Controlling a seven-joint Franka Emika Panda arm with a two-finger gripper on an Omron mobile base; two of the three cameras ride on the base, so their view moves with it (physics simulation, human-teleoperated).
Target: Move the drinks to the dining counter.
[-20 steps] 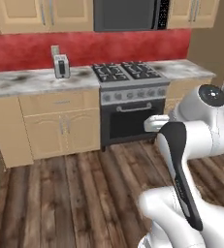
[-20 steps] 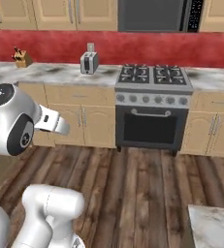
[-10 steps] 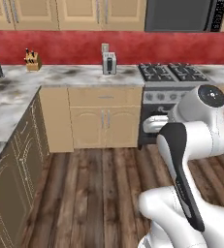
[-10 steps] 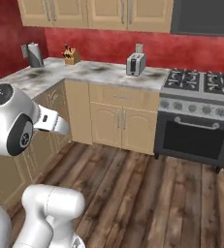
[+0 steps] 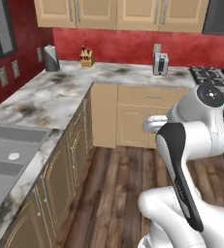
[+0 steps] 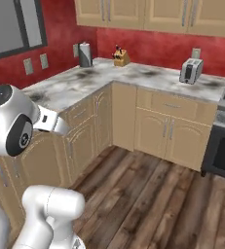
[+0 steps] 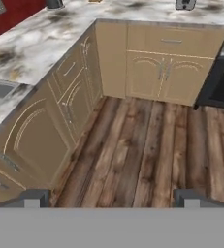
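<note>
The base has turned left over the last second: the stove has slid to the right edge and the corner tabletop [image 5: 60,92] with sink [image 5: 7,155] has entered view. The tool [image 7: 111,196] is spread wide and empty over bare floor. No drinks are in sight, so the search phase is judged ongoing.

The sink [image 5: 7,157] at nine o'clock in the left base view is cut by the left edge, and the stove [image 5: 215,75] at three o'clock by the right edge. In the right base view the oven [image 6: 223,151] runs off at three o'clock. The window [image 6: 16,26] is cropped at the top. In the hand view the toaster [image 7: 185,4] at one o'clock is sliced by the top edge. The knife block [image 5: 87,57] is too small to tell its contents.
</note>
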